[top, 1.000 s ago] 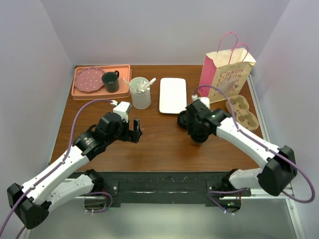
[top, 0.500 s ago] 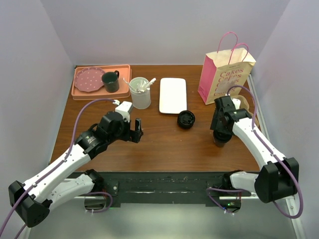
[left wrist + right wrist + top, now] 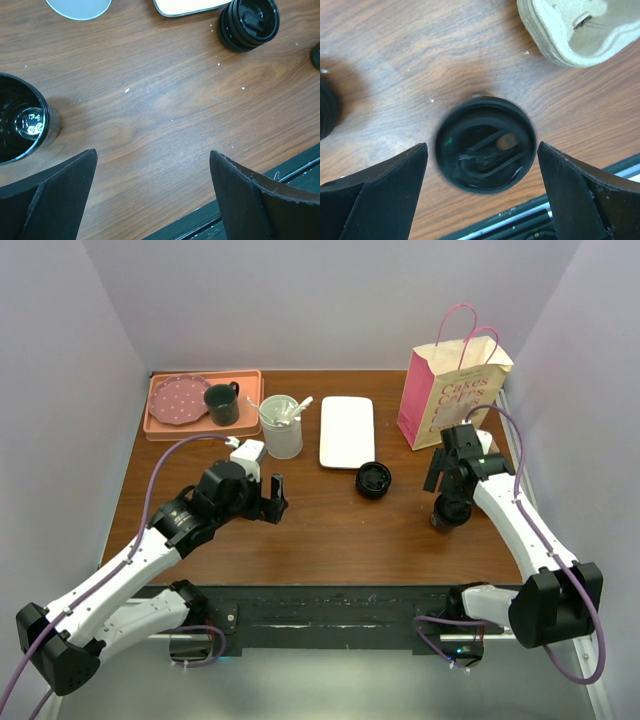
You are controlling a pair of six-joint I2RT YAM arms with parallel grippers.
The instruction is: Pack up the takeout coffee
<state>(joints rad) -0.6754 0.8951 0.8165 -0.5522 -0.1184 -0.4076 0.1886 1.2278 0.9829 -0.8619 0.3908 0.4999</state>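
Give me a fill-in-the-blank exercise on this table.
1. The dark mug stands on the ____ at the far left.
2. The paper bag stands at the far ____ corner of the table.
3. A black ____, standing upright, shows between the open fingers of the right pincer.
Missing words: tray; right; cup.

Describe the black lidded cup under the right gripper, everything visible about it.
The black round cup with its lid on looks like plastic and is slightly blurred in the right wrist view. The lid top shows a raised rim, moulded ridges, a small paler spot and a tiny green mark near the edge. It stands upright on the brown wooden table, close to the beige cardboard cup carrier but apart from it. The right gripper is open, straddling it.
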